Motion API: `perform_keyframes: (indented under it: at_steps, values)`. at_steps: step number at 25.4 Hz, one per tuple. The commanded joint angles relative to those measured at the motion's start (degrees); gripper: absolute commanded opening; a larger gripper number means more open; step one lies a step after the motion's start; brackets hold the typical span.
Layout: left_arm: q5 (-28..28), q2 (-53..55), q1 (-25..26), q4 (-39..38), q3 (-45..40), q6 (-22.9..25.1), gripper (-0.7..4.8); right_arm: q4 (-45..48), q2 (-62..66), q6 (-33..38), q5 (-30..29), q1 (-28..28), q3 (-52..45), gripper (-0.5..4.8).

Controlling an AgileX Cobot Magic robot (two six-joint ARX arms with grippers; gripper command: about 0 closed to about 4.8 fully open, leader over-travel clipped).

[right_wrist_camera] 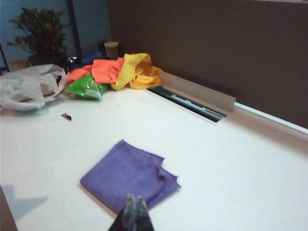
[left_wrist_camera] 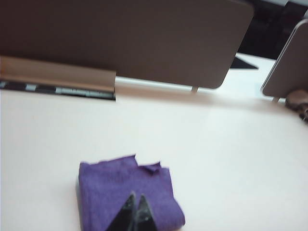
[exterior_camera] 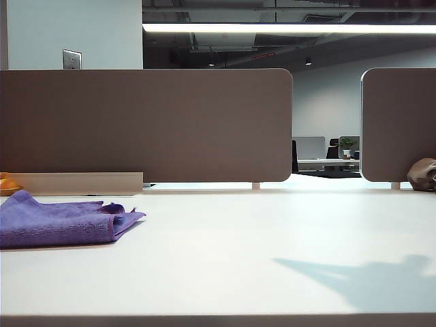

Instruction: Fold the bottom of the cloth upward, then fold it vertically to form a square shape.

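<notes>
The purple cloth (exterior_camera: 58,221) lies folded into a rough square on the white table at the left of the exterior view, with a small ruffled corner on its right side. Neither arm shows in that view; only a shadow falls on the table at the right. In the left wrist view my left gripper (left_wrist_camera: 136,198) hangs above the cloth (left_wrist_camera: 125,190), fingers pressed together and holding nothing. In the right wrist view my right gripper (right_wrist_camera: 135,199) is shut and empty, hovering near the cloth's (right_wrist_camera: 127,175) nearest edge.
Brown partition panels (exterior_camera: 146,126) stand along the table's far edge. Orange and yellow fabric items (right_wrist_camera: 113,72), a green plastic packet, a white plastic bag (right_wrist_camera: 29,86) and a potted plant (right_wrist_camera: 41,36) crowd the far corner past the cloth. A brown object (exterior_camera: 424,174) sits at the far right.
</notes>
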Motion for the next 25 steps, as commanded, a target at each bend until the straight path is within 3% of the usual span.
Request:
perform_keyframes:
  at_steps: [1,7,14,17,21,25]
  values:
    - [0.5,0.0,0.0,1.8,-3.7,-0.2,-0.05,0.8,-2.3,-0.1,1.5,0.0,-2.4,-0.01]
    - [2.0,0.0,0.0,9.9,-12.1,-3.6,-0.05,0.9,-4.1,0.7,2.2,0.0,-8.1,-0.01]
    - [1.9,0.0,0.0,16.0,-20.1,-3.4,-0.05,10.4,-3.7,1.9,2.2,0.0,-16.8,-0.01]
    - [1.5,0.0,0.0,18.4,-22.8,-1.6,-0.05,13.3,-2.4,2.0,2.1,0.0,-19.2,-0.01]
    - [1.5,0.0,0.0,19.5,-25.8,4.6,-0.05,14.4,1.4,2.1,2.1,0.0,-20.5,-0.01]
    - [1.4,0.1,0.0,21.0,-27.5,6.4,-0.05,16.9,5.0,2.0,2.1,0.0,-21.0,-0.01]
